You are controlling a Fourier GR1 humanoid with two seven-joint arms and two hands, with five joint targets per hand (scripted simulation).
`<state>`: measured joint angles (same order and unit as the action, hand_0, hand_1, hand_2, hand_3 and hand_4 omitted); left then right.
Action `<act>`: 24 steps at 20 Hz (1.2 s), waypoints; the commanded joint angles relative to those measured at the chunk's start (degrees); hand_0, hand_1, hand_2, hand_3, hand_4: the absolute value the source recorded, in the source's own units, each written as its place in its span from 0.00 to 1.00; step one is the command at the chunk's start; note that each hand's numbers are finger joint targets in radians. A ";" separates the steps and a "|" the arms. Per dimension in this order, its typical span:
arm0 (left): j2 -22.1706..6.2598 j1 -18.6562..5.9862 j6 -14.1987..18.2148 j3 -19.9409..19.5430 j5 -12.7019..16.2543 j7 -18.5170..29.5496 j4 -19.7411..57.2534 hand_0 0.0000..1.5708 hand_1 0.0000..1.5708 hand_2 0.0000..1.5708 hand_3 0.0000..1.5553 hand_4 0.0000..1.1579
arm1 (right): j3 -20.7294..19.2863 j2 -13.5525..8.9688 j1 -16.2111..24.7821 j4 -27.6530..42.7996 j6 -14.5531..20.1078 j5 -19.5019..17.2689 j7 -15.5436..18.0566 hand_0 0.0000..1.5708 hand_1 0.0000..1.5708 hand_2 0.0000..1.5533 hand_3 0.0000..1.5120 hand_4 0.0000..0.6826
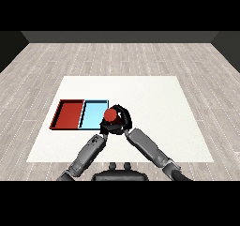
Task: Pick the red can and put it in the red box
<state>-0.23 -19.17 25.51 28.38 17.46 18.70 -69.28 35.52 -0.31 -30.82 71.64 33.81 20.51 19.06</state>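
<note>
I am watching the right hand (123, 118) curling round the red can (111, 116), holding it just at the right edge of the blue tray (93, 112); the pick looks done; the red tray (68, 113) is lying further left, so the placing remains; the left hand (104, 128) I cannot tell, fingers hidden.

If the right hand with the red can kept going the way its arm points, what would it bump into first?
Probably the blue tray. The right hand holds the red can and points up-left, right at that tray's near right corner; the red tray lies beyond. Its height above the table is hard to judge, so it might pass over.
</note>
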 commanded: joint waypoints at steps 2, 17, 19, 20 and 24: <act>0.21 -0.94 6.62 0.69 -0.38 -4.91 0.89 1.00 1.00 0.95 0.89 0.79 | -0.88 -0.29 3.34 2.87 -2.22 -0.16 0.01 0.97 0.97 0.94 0.91 0.92; 0.22 -4.08 9.51 -2.50 -1.50 -0.48 2.36 1.00 1.00 0.97 0.93 0.97 | 0.73 0.09 5.06 5.35 -0.83 -0.55 -0.52 0.75 0.75 0.76 0.72 0.00; 0.22 -3.08 12.15 -0.98 -2.45 -0.55 1.29 1.00 1.00 0.97 0.94 0.97 | 1.28 0.31 1.25 2.53 0.20 -2.72 -2.82 0.00 0.00 0.00 0.00 0.00; 0.22 -3.06 12.14 -1.00 -2.49 -0.58 1.27 1.00 1.00 0.97 0.94 0.97 | 1.07 0.31 1.46 2.78 -0.03 -3.07 -3.06 0.00 0.00 0.00 0.00 0.00; 0.23 -3.76 11.28 -2.20 -2.22 0.93 3.07 1.00 1.00 0.97 0.94 0.97 | 1.78 0.31 3.84 5.65 1.03 -4.36 -3.44 0.00 0.00 0.00 0.00 0.00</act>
<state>-0.10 -21.28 36.91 27.93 14.48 18.45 -67.70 36.65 -0.01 -28.97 75.28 34.13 18.03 16.36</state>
